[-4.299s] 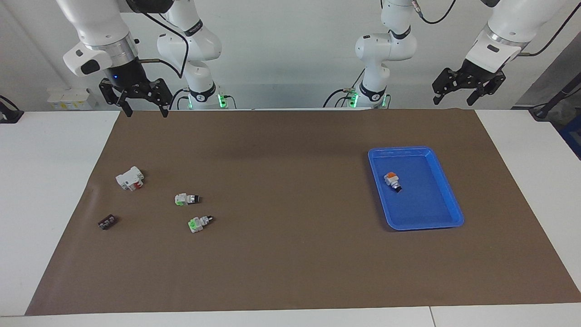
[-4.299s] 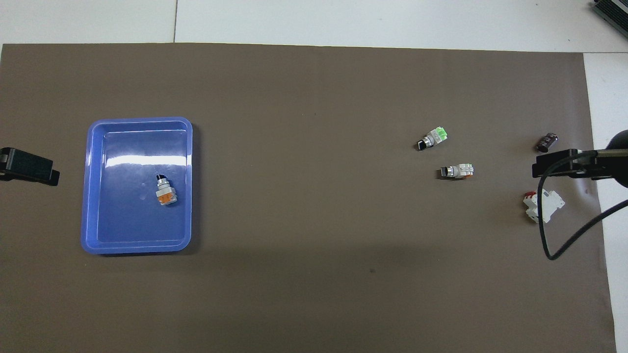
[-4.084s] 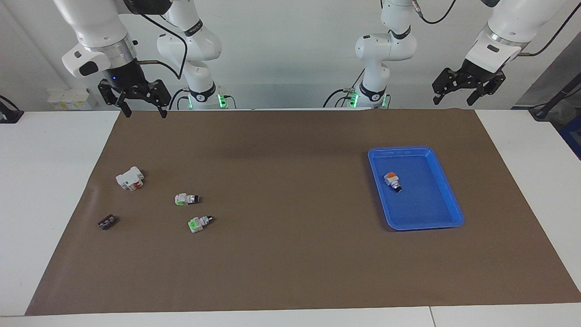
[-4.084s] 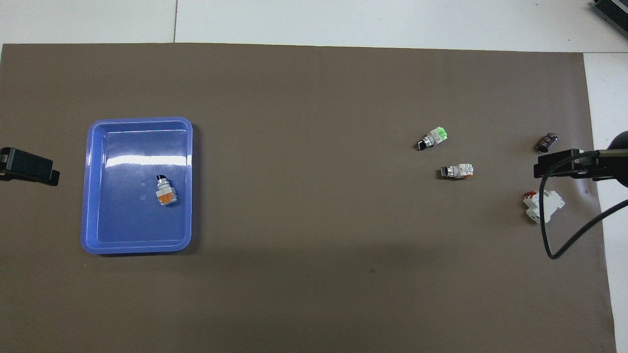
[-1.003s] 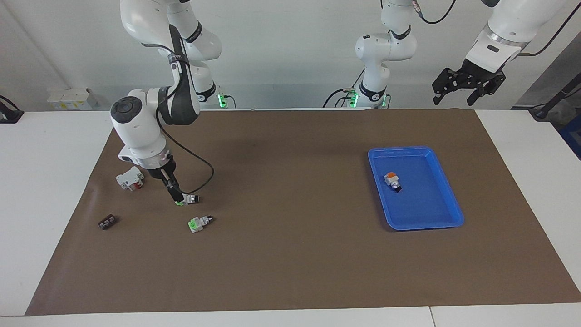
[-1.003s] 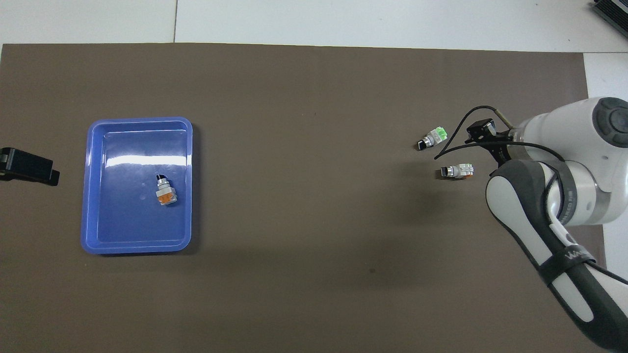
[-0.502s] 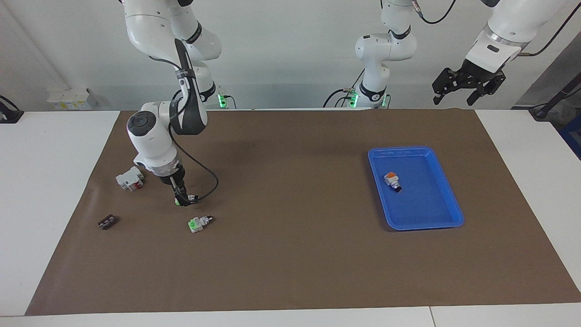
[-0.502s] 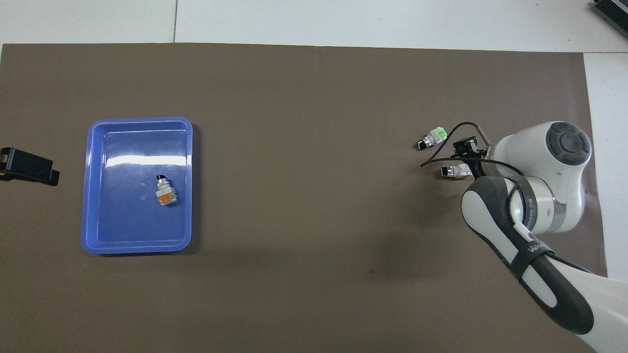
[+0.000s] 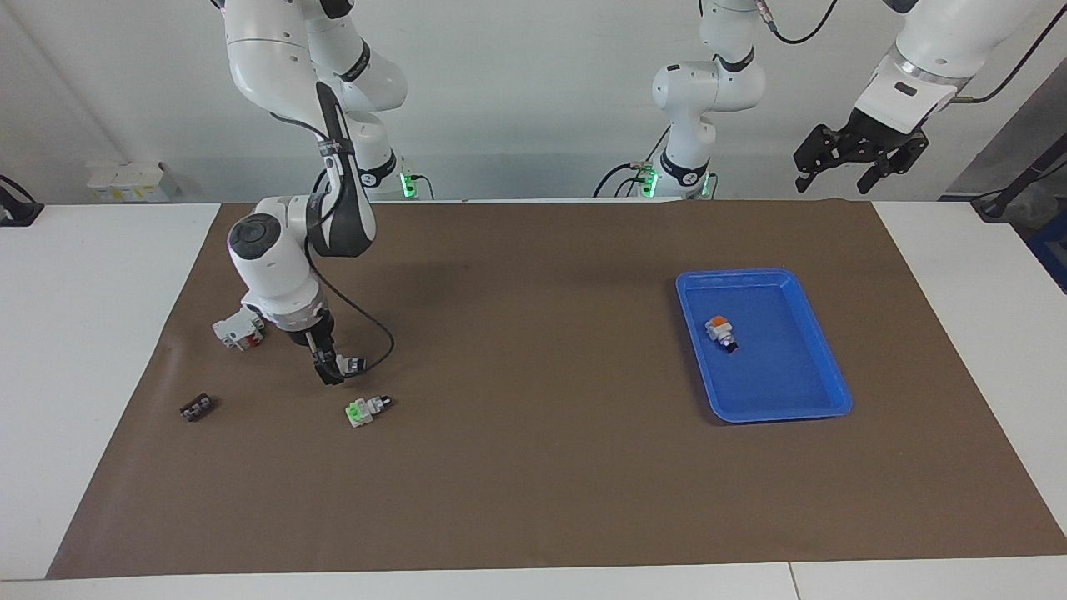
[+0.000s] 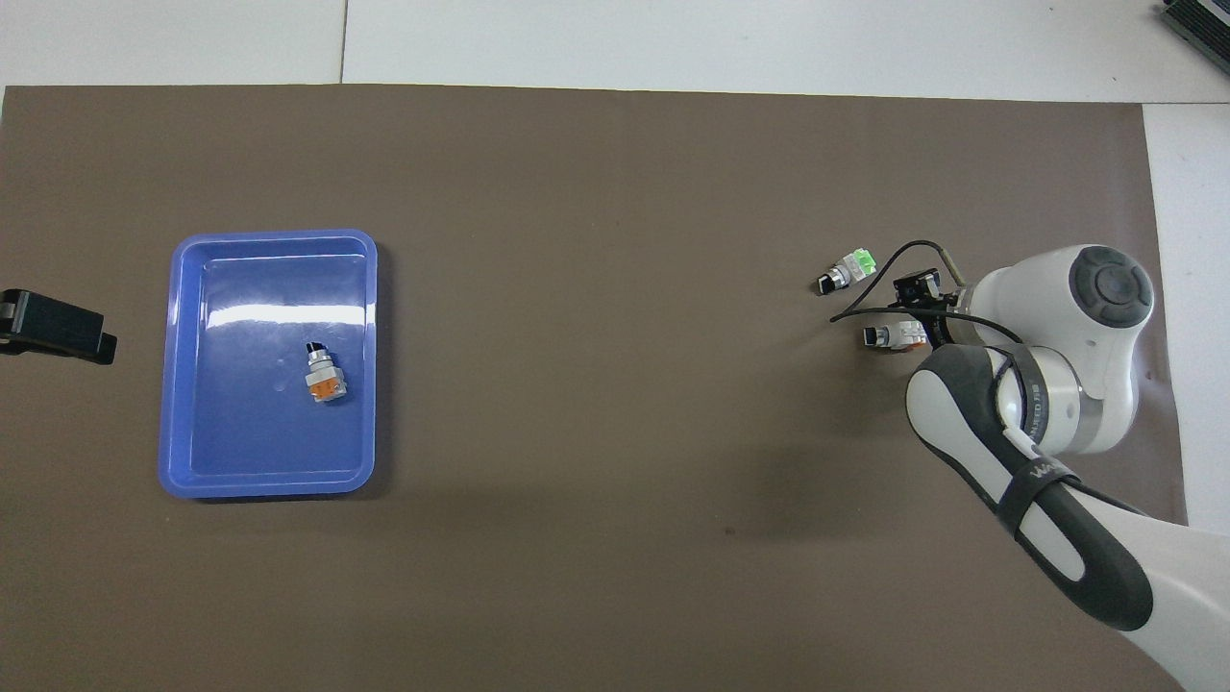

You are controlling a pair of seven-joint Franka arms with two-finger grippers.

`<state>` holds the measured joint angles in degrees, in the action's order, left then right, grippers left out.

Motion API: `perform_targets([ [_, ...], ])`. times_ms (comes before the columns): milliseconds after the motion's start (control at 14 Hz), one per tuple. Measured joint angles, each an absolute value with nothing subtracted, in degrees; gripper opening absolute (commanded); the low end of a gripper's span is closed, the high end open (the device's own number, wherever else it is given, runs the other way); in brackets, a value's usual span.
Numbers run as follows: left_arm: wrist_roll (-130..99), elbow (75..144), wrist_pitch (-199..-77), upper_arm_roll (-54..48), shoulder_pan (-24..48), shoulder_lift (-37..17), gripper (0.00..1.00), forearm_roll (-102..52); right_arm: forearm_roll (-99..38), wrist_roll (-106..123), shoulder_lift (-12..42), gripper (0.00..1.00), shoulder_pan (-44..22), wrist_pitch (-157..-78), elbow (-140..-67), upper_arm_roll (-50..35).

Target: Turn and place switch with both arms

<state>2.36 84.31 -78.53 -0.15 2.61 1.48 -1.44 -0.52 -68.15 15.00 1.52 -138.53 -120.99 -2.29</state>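
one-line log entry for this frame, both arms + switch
right gripper: down at switch, grasp unclear | left gripper: waiting, raised, open | switch: on mat | blue tray: holds orange-topped switch

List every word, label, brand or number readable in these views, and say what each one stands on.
Black band on the right arm's forearm: white lettering that is too blurred to read.
Black bands on the right arm's base and the left arm's base: a small white mark on each, too small to read.
The switch, the blue tray and the brown mat: no text visible.
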Motion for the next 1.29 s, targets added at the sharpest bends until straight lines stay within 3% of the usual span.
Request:
perform_targets([
  [72,2.36,84.31,-78.53,-0.15,2.61,1.48,1.0,-1.44,-0.52,-66.99,15.15,0.15,1.49,-138.52,-121.0,-2.37],
  [143,2.36,84.31,-78.53,-0.15,2.61,1.48,1.0,-1.44,-0.52,-65.2,15.19,0.0,1.37,-138.24,-121.02,-2.46],
  [645,2.36,84.31,-78.53,-0.15,2.61,1.48,1.0,-1.44,-2.49,-63.51,14.99,0.0,0.79,-131.36,-118.91,-3.27],
  [931,2.36,84.31,-78.53,-0.15,2.61,1.48,1.0,-1.44,-13.69,-71.15,12.76,0.0,0.24,-118.79,-111.13,-7.64],
  [1290,2.36,84.31,-78.53,-0.15,2.61,1.48,1.0,-1.44,-21.32,-96.36,11.73,0.0,-0.36,-109.7,-100.53,-17.68],
])
